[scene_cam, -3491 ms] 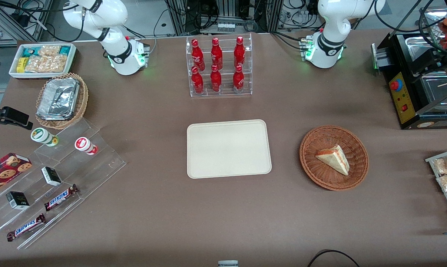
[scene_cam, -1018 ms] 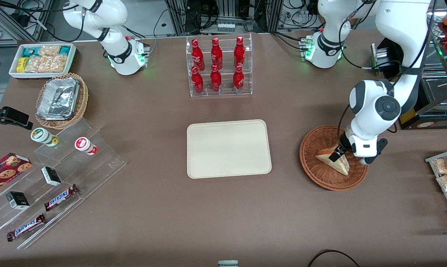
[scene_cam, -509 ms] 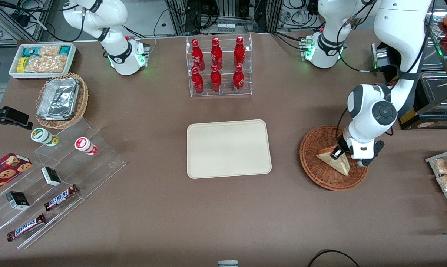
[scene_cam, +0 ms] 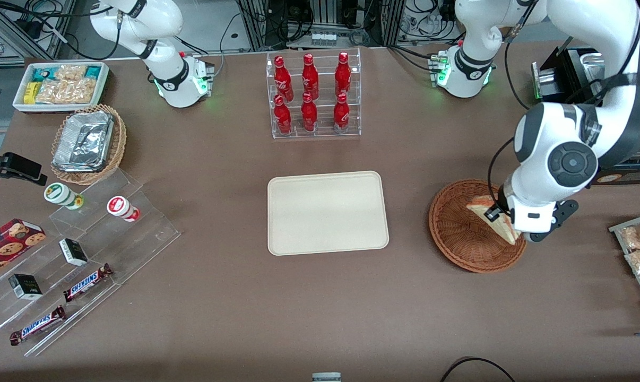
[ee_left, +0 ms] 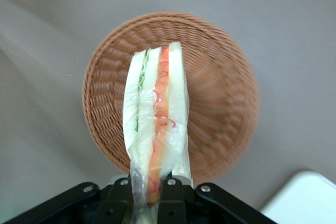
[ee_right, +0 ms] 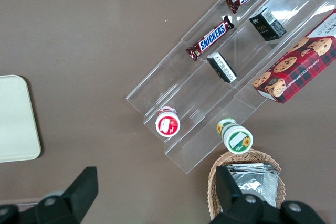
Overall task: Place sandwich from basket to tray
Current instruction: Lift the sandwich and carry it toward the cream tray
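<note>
The sandwich [ee_left: 156, 124] is pinched at one end in the hand [scene_cam: 494, 214], its long axis running straight out from the fingers, clear above the basket [scene_cam: 460, 241]; the tray [scene_cam: 328, 212] lies well off sideways toward the parked arm's end of the surface, and only the wrist view shows the filling edge and the lift

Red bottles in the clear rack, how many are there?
6. They stand in the clear rack, farther from the front camera than the tray: three in the upper row, three in the lower row. None seems hidden. The end effector holds the sandwich above the basket.
</note>
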`<state>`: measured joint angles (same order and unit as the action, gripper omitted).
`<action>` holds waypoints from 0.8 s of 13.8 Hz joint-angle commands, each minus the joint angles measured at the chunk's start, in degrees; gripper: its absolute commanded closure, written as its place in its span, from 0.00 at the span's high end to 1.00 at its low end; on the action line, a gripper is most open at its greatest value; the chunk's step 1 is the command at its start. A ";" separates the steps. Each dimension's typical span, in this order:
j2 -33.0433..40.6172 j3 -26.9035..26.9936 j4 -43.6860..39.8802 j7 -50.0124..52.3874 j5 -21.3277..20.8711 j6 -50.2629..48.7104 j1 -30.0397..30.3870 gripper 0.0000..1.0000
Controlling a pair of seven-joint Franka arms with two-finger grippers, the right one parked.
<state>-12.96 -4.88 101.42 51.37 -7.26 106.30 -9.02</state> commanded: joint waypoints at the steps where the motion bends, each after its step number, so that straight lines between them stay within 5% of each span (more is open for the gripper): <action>1: -1.01 0.23 -7.01 0.84 -1.09 -4.34 -6.42 0.00; 7: -5.05 0.23 -12.81 -2.33 -0.57 -3.56 -18.99 0.00; 11: -14.44 0.23 -20.72 -1.71 -0.66 -2.94 -27.17 0.00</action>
<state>-21.10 -5.39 87.48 50.23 -7.31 103.90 -32.55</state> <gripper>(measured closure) 0.846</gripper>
